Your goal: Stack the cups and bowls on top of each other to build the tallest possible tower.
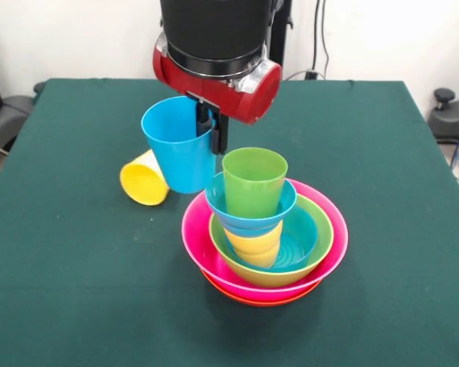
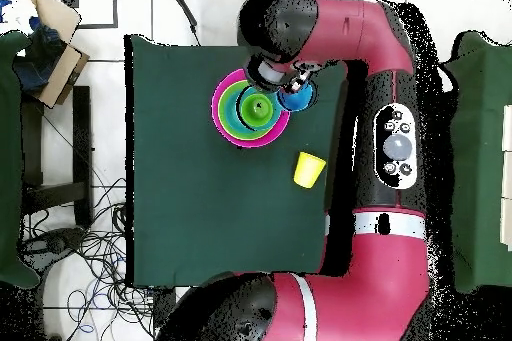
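Tower (image 1: 264,237) near table (image 1: 76,306) centre: orange, pink, lime bowls nested, yellow-orange cup, blue bowl, green cup (image 1: 254,182) on top. Gripper (image 1: 213,134) at its 11 o'clock, clamped on light blue cup (image 1: 177,153) rim, lifted. Yellow cup (image 1: 144,179) lies tipped at 9 o'clock.

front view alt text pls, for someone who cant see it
A red and black robot arm's end effector holds a light blue cup by its rim above a green table, beside a tower of nested orange, pink and lime bowls topped by a yellow-orange cup, a blue bowl and a green cup. A yellow cup lies on its side behind.
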### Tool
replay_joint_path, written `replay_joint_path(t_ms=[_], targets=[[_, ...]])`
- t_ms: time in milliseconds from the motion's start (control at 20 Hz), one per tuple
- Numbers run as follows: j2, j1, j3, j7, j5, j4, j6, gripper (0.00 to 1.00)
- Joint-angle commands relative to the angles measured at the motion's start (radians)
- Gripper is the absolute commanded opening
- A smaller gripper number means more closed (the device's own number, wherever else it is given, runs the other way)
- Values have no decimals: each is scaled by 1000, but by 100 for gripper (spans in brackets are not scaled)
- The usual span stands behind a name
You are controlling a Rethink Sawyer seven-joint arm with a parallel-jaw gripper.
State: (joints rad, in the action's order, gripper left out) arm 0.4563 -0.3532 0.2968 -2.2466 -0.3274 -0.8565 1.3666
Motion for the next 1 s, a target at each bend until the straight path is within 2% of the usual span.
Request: replay_joint_path(t_ms=[50,300,500,650,1000], targets=[[-9,16,-36,-36,-21,37,106,0],[20,2,-46,-9,-6,18,115,0],[20,-11,-49,24,-1,46,140,0],[81,-28,-56,41,27,-27,127,0],[138,-33,-52,55,59,-45,167,0]])
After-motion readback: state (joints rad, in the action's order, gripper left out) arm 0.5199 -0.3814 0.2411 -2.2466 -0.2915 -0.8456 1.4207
